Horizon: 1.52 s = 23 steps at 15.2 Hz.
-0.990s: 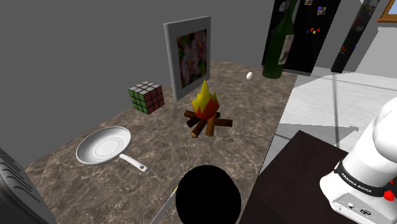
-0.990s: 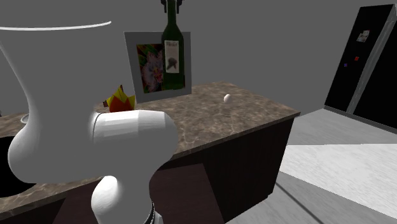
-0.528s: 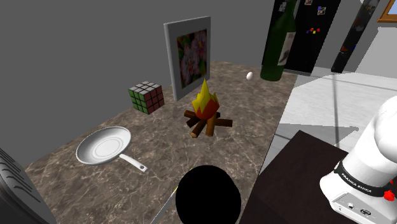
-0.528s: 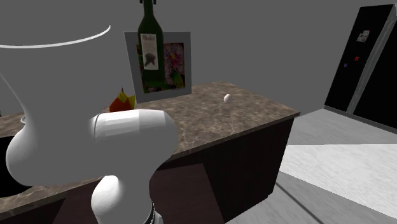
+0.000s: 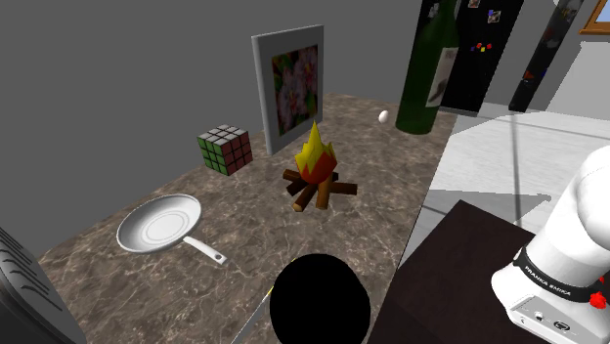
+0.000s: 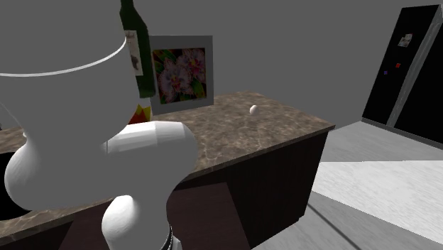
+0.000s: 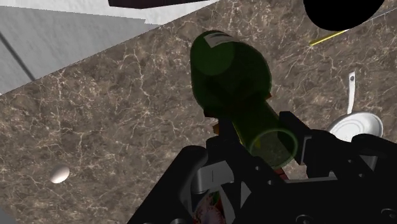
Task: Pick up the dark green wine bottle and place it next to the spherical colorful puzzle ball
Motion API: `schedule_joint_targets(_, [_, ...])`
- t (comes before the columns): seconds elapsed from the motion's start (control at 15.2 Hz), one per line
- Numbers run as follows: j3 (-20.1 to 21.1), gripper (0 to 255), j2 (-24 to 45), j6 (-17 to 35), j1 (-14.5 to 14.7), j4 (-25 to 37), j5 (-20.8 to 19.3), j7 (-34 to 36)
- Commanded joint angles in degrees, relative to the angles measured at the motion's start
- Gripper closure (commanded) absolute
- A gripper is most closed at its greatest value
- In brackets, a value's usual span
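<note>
The bottle (image 5: pixel 430 68) is upright, neck clamped in the fingers (image 7: pixel 321 156), apparently lifted over the desk (image 5: pixel 381 195) far end near the egg (image 5: pixel 384 116). Carry step. Next: move it past the campfire toy (image 5: pixel 316 176) and set it beside the round black ball, not the cube.

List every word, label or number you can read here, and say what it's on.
"FRANKA EMIKA": on the black band around the white arm.
Label on the wine bottle: too blurred to read.
Magnets on the black fridge: too small to read.
</note>
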Motion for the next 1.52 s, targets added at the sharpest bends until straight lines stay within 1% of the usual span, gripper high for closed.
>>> schedule_joint_targets(0.0, [2.0,255,-0.7,-1.5,0.6,0.8,0.6,2.9])
schedule_joint_targets(0.4, [8.6,255,-1.2,-4.7,2.5,3.8,3.0,12.0])
schedule_joint_targets(0.73, [14.5,255,0.4,-7.4,4.0,8.6,4.9,20.2])
schedule_joint_targets(1.06, [21.1,255,4.2,-10.3,5.5,15.7,6.1,29.1])
schedule_joint_targets(1.19, [24.1,255,6.5,-11.6,6.2,19.5,6.1,33.1])
schedule_joint_targets(1.25, [26.7,255,8.6,-12.7,6.8,22.7,5.8,36.3])
schedule_joint_targets(1.45, [25.5,255,5.2,-9.3,6.8,16.1,6.7,35.1])
